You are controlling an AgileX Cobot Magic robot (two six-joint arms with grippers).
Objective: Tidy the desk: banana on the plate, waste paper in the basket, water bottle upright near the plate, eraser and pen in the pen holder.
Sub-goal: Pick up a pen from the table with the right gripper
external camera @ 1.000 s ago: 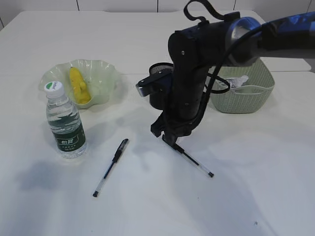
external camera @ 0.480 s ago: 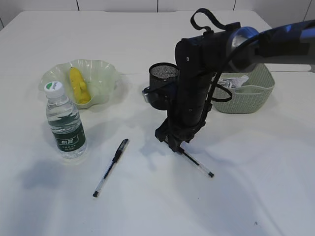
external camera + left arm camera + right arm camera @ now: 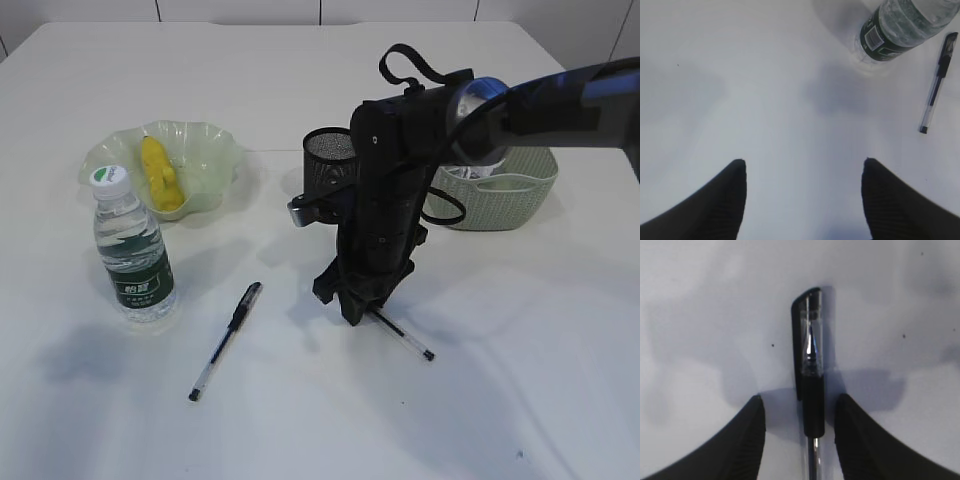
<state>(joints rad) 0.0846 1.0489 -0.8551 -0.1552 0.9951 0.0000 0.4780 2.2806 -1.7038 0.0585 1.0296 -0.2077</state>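
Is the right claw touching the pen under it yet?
Apart. The right wrist view shows the pen lying between the right claw's two fingers, with bare desk visible on each side of it.

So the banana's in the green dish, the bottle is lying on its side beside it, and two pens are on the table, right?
Not quite: the water bottle stands upright, cap on top, as the exterior view shows. The rest holds: the banana lies in the plate, and two pens lie on the desk, one near the bottle, one under the right gripper.
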